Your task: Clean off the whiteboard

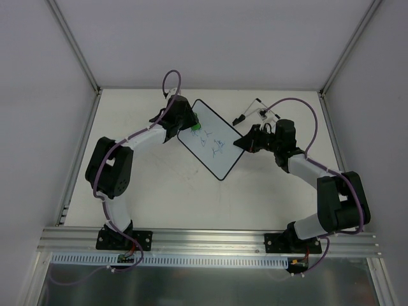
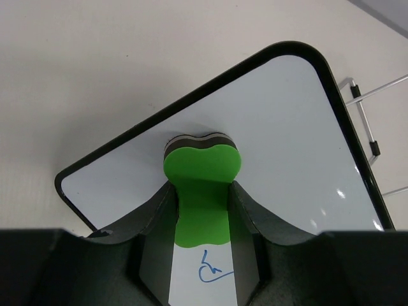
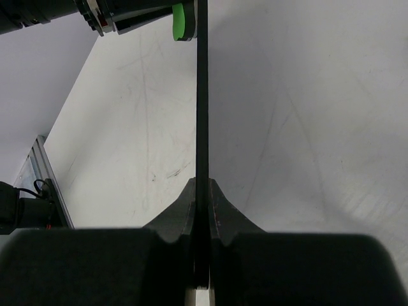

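The whiteboard (image 1: 210,137) is held up diagonally above the table's middle, white with a thin black rim and blue scribbles at its centre. My left gripper (image 1: 191,126) is shut on the green peanut-shaped eraser (image 2: 201,191), pressed flat on the board (image 2: 287,146) near its far-left part; a blue scribble (image 2: 213,271) shows between the fingers. My right gripper (image 1: 244,141) is shut on the board's right edge, seen edge-on as a black line (image 3: 202,127) in the right wrist view. The eraser (image 3: 183,20) shows there at the top.
A wire stand with black tips (image 1: 254,111) lies on the table behind the board's right side, also in the left wrist view (image 2: 366,121). White walls enclose the table; an aluminium rail (image 1: 210,239) runs along the near edge.
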Available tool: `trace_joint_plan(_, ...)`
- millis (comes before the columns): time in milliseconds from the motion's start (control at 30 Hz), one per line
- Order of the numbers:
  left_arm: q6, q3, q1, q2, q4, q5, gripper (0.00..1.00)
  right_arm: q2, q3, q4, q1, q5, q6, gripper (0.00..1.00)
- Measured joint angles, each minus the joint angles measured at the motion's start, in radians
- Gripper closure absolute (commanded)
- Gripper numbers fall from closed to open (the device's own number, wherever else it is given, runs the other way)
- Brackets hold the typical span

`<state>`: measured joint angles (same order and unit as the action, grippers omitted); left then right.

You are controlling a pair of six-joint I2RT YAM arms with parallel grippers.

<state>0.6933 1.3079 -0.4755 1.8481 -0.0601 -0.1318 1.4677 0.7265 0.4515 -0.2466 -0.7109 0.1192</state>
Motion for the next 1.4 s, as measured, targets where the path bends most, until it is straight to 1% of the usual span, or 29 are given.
trace_joint_plan(167,0.033,-0.043,0.009,0.0,-0.077,0.024,1.0,0.007,0.003,0.0,-0.001,0.008,0.008,1.0)
trace_joint_plan(367,0.059,-0.071,0.012,-0.001,-0.119,0.028,1.0,0.011,0.005,0.0,-0.005,0.016,0.013,1.0)
trace_joint_plan(500,0.088,-0.121,0.021,-0.006,-0.155,0.039,1.0,0.012,0.005,0.0,-0.006,0.02,0.018,1.0)
trace_joint_plan(667,0.138,-0.227,0.066,-0.008,-0.245,0.082,1.0,0.013,0.005,0.0,-0.008,0.024,0.02,1.0)
trace_joint_plan(800,0.154,-0.27,0.099,-0.005,-0.264,0.107,1.0,0.013,0.008,0.001,-0.011,0.025,0.019,1.0)
trace_joint_plan(1133,0.154,-0.266,0.095,-0.001,-0.278,0.124,1.0,0.018,0.018,0.0,-0.018,0.032,0.019,0.99)
trace_joint_plan(1233,0.154,-0.244,0.072,-0.001,-0.278,0.127,1.0,0.026,0.028,0.0,-0.019,0.038,0.019,1.0)
trace_joint_plan(1400,0.151,-0.174,0.001,-0.001,-0.281,0.137,1.0,0.039,0.043,0.0,-0.02,0.053,0.02,1.0)
